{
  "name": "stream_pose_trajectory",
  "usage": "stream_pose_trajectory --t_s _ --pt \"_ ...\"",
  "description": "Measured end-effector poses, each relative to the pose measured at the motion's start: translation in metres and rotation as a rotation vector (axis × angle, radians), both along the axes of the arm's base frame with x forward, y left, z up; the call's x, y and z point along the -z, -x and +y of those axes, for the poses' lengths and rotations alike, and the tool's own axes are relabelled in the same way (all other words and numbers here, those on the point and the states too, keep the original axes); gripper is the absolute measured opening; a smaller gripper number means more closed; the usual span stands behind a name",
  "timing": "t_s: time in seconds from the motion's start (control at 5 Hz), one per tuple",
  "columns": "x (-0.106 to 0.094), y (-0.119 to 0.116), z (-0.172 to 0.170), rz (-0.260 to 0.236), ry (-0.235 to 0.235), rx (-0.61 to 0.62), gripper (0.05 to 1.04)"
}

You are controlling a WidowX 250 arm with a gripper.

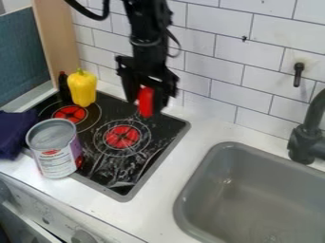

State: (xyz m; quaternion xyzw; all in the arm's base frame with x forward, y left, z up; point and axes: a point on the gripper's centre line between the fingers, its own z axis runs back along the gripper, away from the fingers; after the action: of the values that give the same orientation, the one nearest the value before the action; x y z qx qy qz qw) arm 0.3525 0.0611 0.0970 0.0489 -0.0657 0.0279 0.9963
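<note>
Above the back right part of the black stovetop [105,166] hangs my gripper [149,102], near the tiled wall. It is shut on a red object [146,102], held upright between its two sides with the lower end hanging just over the stove. A yellow bell pepper [82,88] stands to the left at the stove's back corner, with a dark bottle [64,87] beside it. At the stove's front left is an open metal can [54,151] with a white and purple label. Something red shows at the can's lower right side.
A dark blue cloth [15,133] lies at the left edge of the counter. The grey sink [254,190] is at the right, with a black faucet [304,142] behind it. White tiles and a small black wall hook [298,75] stand behind the counter.
</note>
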Motion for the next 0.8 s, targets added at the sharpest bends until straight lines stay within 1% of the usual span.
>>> stream_pose_trajectory --t_s 0.2,0.4,0.6,0.8 --pt "0.003 -0.012 0.038 0.024 0.005 -0.046 0.791" --pt "0.006 -0.012 0.062 0.060 0.009 -0.076 0.791" --pt "0.017 -0.016 0.070 0.092 0.034 -0.083 0.791" --pt "0.025 -0.017 0.070 0.117 0.046 -0.080 0.791"
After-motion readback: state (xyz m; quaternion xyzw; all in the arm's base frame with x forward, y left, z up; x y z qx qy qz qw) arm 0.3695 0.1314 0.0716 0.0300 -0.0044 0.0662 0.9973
